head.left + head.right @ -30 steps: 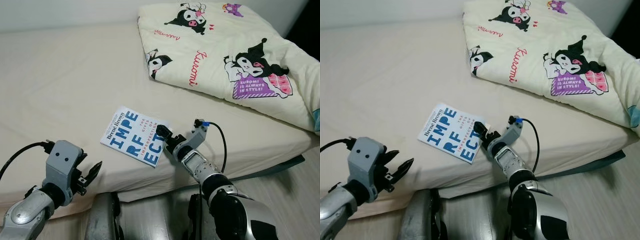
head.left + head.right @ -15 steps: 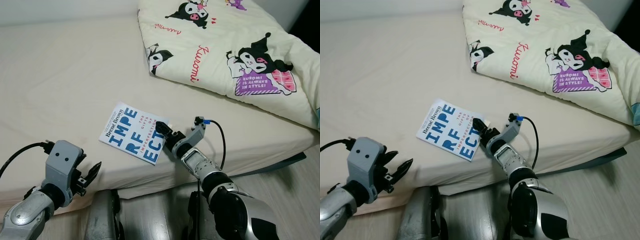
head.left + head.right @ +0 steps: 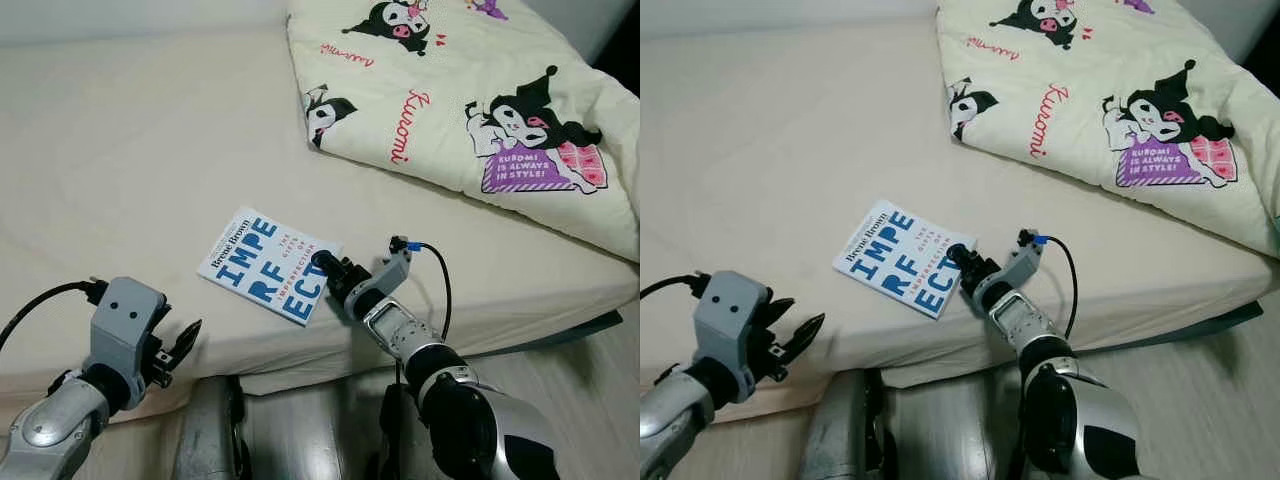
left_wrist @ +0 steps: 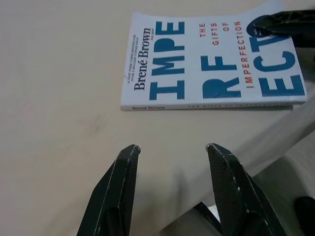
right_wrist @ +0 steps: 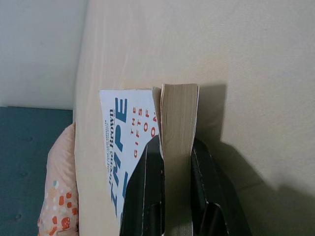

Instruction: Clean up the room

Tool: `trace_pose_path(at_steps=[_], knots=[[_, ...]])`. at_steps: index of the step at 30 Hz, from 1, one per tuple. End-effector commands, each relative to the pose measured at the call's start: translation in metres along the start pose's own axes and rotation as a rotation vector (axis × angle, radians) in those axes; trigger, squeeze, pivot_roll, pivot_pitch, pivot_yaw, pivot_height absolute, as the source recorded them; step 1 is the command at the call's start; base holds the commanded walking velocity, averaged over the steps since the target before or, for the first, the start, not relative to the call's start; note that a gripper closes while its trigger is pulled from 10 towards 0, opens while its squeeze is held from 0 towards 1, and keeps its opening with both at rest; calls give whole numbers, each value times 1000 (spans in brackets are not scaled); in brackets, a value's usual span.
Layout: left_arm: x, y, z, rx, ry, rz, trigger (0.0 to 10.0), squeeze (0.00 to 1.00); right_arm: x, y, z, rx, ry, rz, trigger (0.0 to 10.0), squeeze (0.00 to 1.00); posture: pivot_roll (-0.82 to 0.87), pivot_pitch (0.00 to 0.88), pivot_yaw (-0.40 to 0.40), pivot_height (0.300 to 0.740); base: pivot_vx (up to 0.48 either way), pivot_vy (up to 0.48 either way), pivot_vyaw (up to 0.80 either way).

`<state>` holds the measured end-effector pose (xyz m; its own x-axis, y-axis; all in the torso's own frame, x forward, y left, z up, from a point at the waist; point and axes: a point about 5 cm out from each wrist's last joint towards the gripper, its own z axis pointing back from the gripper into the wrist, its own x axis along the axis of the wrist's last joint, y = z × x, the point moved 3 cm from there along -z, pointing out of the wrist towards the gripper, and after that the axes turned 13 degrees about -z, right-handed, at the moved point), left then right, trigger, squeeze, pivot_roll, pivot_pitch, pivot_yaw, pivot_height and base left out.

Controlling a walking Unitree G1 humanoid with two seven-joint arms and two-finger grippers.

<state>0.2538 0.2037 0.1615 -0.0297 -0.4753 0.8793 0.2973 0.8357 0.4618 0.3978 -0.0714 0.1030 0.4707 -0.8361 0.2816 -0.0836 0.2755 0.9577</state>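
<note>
— Where is the book, and have you got it?

— The paperback (image 3: 270, 266), white with blue letters, is held just above the beige mattress (image 3: 120, 150), close to the near edge and well clear of the folded Kuromi comforter (image 3: 470, 110). My right gripper (image 3: 326, 266) is at its corner. In the right wrist view the page block sits between my two black fingers (image 5: 142, 196), one on the cover side and one below, and they press on it. So the jaws are nearly closed, with the book's corner pinched between them.

— What has changed in the last second?

— Little in the book itself; it has moved over the bed with my right gripper. My head has shifted a bit, so the bed slid in the picture. The right fingers, which were at the book's edge, now look seated further onto the corner.

— And your left?

— The left gripper (image 3: 180, 345) hangs well above the mattress edge, fingers spread apart, holding nothing, pointed toward the book's spine.

— What does that mean for tidying up?

— I judge the grasp is set, the lift just begun. A corner pinch may let it droop.
</note>
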Motion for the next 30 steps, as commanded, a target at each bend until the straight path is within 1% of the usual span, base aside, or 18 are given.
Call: trace_pose_path(at_steps=[1,6,7,8,10,11,12,15,16,17,19,21,22,24,25,28,29,30], knots=[[-4,-5,0,-6,18,14,10000,0,-10,-11,4,-34,23,-22,0,0,331,334,-22,571,0,0,0],[-5,0,-9,46,-2,25,10000,0,0,-8,5,-5,-22,-48,0,0,284,260,-55,571,0,0,0],[-5,0,-9,46,-2,25,10000,0,0,-8,5,-5,-22,-48,0,0,284,260,-55,571,0,0,0],[-7,3,-15,86,-6,51,10000,0,7,-3,4,27,-44,-47,0,0,247,233,-69,571,0,0,0],[-8,4,-18,105,-5,66,10000,0,10,0,4,41,-52,-42,0,0,237,225,-73,571,0,0,0],[-11,4,-22,136,0,94,10000,0,14,4,4,67,-59,-26,0,0,191,187,-85,571,0,0,0],[-11,4,-22,136,0,94,10000,0,14,4,4,67,-59,-26,0,0,191,187,-85,571,0,0,0],[-17,-10,-35,176,4,203,10000,0,23,14,7,162,-85,78,0,0,129,124,-81,571,0,0,0],[-17,-10,-35,176,4,203,10000,0,23,14,7,162,-85,78,0,0,129,124,-81,571,0,0,0],[-17,-16,-38,170,-4,220,10000,0,22,15,12,187,-86,133,0,0,108,109,-81,571,0,0,0],[-17,-16,-38,170,-4,220,10000,0,22,15,12,187,-86,133,0,0,108,109,-81,571,0,0,0],[-18,-24,-44,170,-15,240,10000,0,21,20,24,238,-90,182,0,0,71,79,-71,571,0,0,0],[-18,-24,-44,170,-15,240,10000,0,21,20,24,238,-90,182,0,0,71,79,-71,571,0,0,0],[-19,-25,-51,186,-16,241,10000,0,20,25,37,253,-106,230,0,0,44,56,-65,571,0,0,0],[-19,-24,-54,200,-15,244,10000,0,19,28,43,247,-124,280,3765,0,38,52,-64,571,0,0,0],[-19,-24,-54,200,-15,244,10000,0,19,28,43,247,-124,280,3765,0,38,52,-64,571,0,0,0],[-21,-23,-62,229,13,279,10000,0,22,35,51,220,-192,409,10000,0,2,27,-46,571,0,0,0],[-22,-23,-66,239,26,294,10000,0,24,40,55,218,-236,460,10000,0,2,27,-46,571,0,0,0]])
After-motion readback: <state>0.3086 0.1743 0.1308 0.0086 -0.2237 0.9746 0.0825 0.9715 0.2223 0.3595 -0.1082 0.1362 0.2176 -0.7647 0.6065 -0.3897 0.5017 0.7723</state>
